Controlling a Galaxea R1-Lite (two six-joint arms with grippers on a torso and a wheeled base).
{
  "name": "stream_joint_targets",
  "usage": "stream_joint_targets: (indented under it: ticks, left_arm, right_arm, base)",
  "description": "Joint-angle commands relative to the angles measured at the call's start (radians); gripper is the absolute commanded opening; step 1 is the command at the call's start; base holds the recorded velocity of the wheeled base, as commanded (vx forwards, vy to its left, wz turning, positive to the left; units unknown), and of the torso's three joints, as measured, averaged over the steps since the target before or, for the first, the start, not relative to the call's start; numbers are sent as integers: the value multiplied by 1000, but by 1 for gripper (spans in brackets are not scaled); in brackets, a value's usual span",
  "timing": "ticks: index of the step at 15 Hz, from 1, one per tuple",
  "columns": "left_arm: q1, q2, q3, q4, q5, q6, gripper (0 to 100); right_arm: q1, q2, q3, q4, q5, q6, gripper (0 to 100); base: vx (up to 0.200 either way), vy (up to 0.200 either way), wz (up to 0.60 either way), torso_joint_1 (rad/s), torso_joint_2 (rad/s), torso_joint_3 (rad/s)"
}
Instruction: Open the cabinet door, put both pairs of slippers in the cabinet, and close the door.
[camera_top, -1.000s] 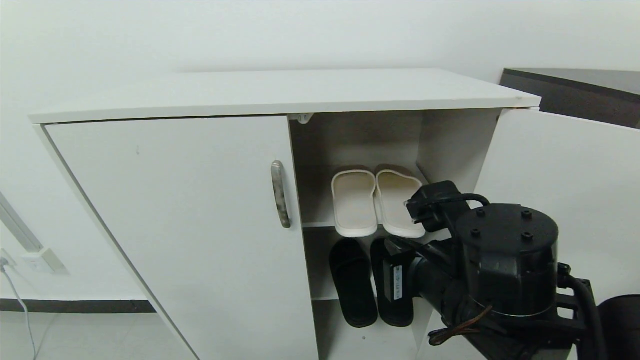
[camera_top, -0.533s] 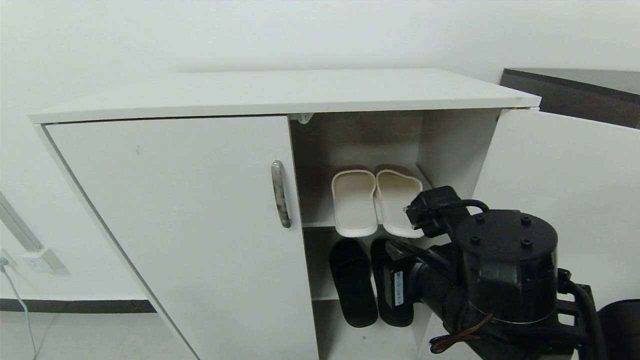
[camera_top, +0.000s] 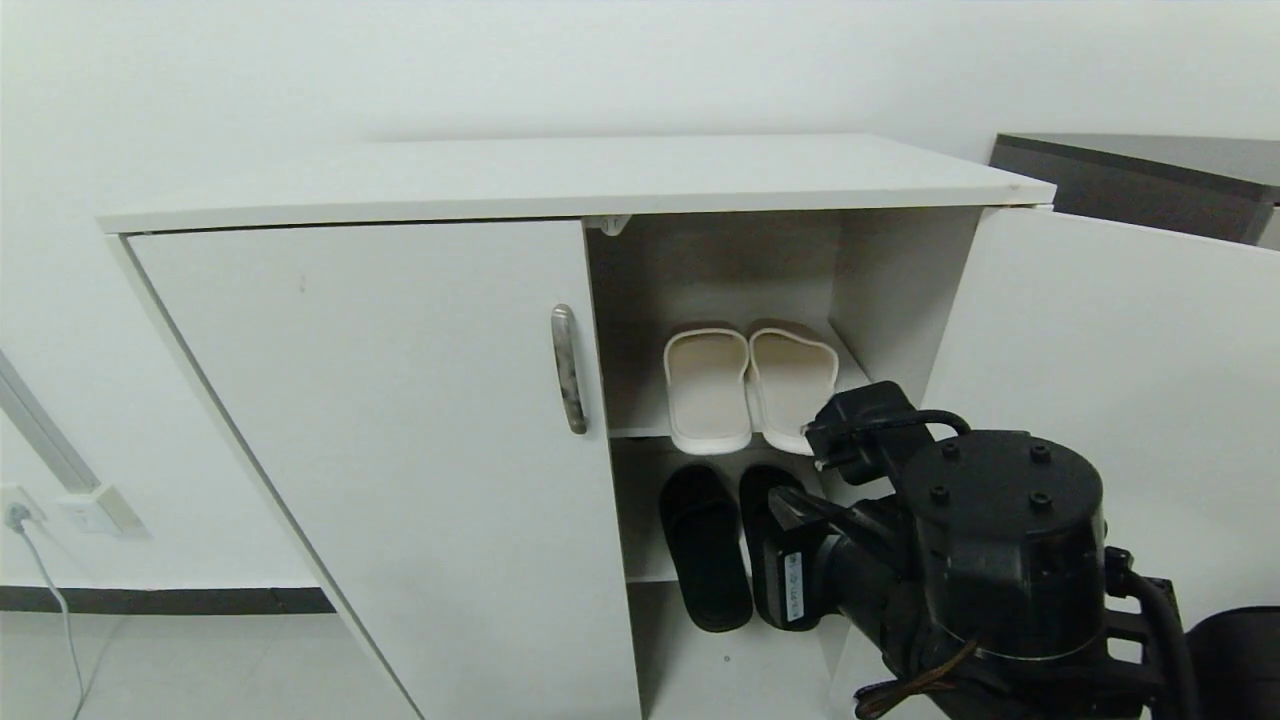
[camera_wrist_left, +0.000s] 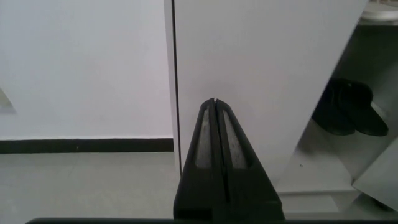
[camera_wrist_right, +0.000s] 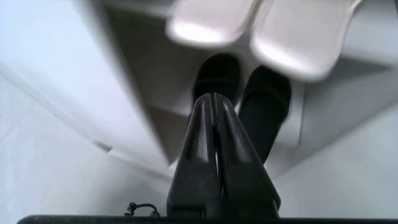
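Inside, the white pair of slippers (camera_top: 750, 385) sits side by side on the upper shelf (camera_top: 638, 432) of the cabinet (camera_top: 570, 180). The black pair (camera_top: 705, 545) lies on the lower shelf (camera_top: 648, 576) at its 6 o'clock, making two pairs and four slippers in all. Of the two doors, the right door (camera_top: 1100, 380) stands open at 3 o'clock of the opening. The left door (camera_top: 400, 430) is closed at 9 o'clock and carries one metal handle (camera_top: 568, 368). The right gripper (camera_wrist_right: 215, 99) has its fingers pressed together, holding nothing, in front of the black pair and apart from it. The left gripper (camera_wrist_left: 214, 106) is likewise closed and empty, facing the left door. One wall socket (camera_top: 80, 510) sits at 8 o'clock in the head view.
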Motion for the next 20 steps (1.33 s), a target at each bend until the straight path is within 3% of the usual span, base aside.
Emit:
stream_joint_targets:
  ticks: [1,12,20]
  left_arm:
    - [0,1,0,0,1,0,0]
    - [0,1,0,0,2,0,0]
    - [0,1,1,0,5,0,0]
  right_arm:
    - [0,12,1,0,1,0,0]
    - [-13,28,23,0,1,-2,0]
    - [-13,28,38,-2,1,-2,0]
  base:
    - [-200,0,0,2,-7,2]
    - [-200,0,0,2,3,2]
    - [0,0,0,0,0,0]
